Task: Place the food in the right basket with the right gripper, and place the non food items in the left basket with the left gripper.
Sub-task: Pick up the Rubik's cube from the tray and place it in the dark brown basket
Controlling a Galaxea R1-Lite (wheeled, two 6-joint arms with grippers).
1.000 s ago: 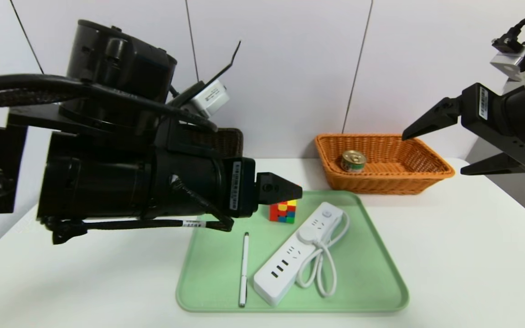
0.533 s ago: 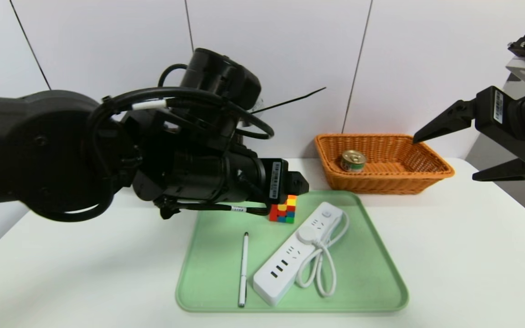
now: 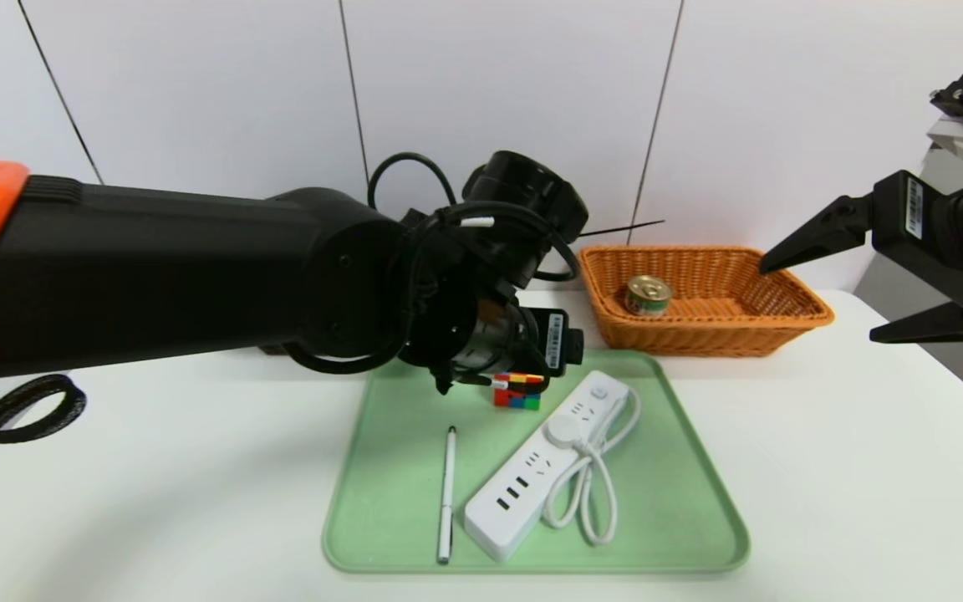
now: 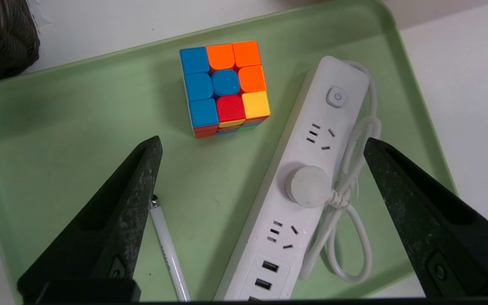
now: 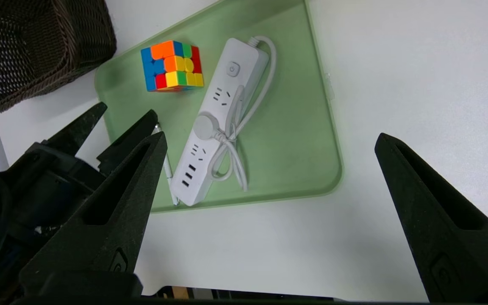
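Left gripper (image 4: pixel 261 146) hangs over the far part of the green tray (image 3: pixel 682 502), fingers spread wide and empty, above the puzzle cube (image 3: pixel 518 391). Power strip (image 3: pixel 544 464) and pen (image 3: pixel 446 493) lie on the tray. Right gripper (image 3: pixel 816 284) hovers open, high at right, near the orange-tan basket (image 3: pixel 782 322) holding the tin can (image 3: pixel 647 295).
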